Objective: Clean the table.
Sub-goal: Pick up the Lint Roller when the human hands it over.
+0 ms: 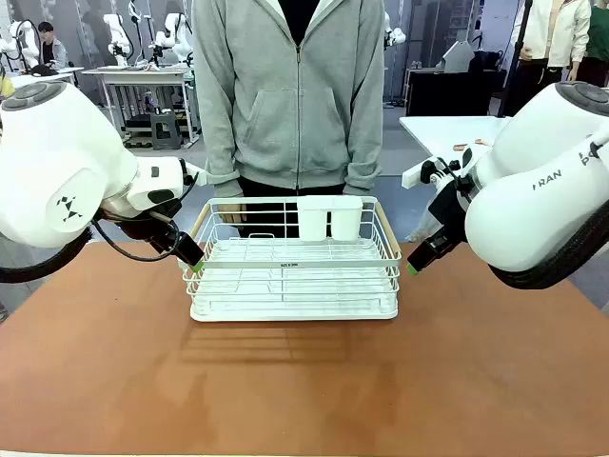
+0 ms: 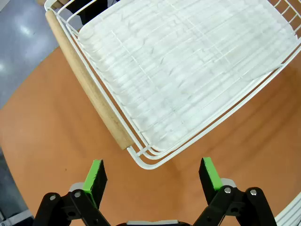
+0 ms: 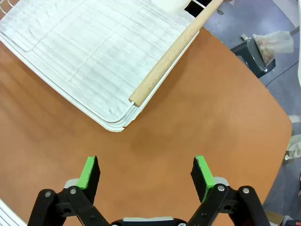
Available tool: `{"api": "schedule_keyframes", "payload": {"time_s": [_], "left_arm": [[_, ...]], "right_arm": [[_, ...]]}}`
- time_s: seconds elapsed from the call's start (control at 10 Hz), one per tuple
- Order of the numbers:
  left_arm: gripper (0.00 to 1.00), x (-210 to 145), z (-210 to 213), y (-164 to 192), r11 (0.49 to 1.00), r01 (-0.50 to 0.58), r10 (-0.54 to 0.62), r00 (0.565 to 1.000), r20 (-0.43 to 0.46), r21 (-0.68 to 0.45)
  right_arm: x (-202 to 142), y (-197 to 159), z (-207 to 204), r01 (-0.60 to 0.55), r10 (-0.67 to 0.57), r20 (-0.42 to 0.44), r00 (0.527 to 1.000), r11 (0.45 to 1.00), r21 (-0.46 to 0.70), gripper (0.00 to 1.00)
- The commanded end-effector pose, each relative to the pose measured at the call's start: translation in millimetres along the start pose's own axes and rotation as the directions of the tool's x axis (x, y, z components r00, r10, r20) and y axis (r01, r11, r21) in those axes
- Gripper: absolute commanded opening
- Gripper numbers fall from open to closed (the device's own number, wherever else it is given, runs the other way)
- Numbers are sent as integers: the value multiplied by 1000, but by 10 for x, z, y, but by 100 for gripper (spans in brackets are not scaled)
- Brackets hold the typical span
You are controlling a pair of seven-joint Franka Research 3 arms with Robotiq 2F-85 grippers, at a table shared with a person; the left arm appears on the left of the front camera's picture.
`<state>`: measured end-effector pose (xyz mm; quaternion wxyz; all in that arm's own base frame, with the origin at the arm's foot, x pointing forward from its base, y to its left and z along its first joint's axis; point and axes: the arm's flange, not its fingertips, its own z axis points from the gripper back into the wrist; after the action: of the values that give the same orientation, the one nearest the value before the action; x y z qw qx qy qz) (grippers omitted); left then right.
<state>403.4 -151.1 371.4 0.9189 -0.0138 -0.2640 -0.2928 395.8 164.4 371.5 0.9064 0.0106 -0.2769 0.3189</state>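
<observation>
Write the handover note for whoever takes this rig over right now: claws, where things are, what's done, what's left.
Left claw: open, empty, over the table by the left wooden handle of the white wire rack.
Right claw: open, empty, near the rack's right wooden handle.
The rack sits at the table's far edge with a white cup holder at its far side. A person stands behind it.
Done: nothing visibly removed.
Left: probably grip both handles and lift the rack off.
</observation>
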Motion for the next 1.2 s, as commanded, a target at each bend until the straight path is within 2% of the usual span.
{"api": "schedule_keyframes", "payload": {"time_s": [0.0, 1.1], "left_arm": [[100, 5, 3, -1, 1000, 0, 0, 1000, 2, 1], [100, 5, 3, -1, 1000, 0, 0, 1000, 2, 1]], "right_arm": [[0, 0, 0, 0, 0, 0, 1000, 1000, 0, 100], [0, 0, 0, 0, 0, 0, 1000, 1000, 0, 100]]}}
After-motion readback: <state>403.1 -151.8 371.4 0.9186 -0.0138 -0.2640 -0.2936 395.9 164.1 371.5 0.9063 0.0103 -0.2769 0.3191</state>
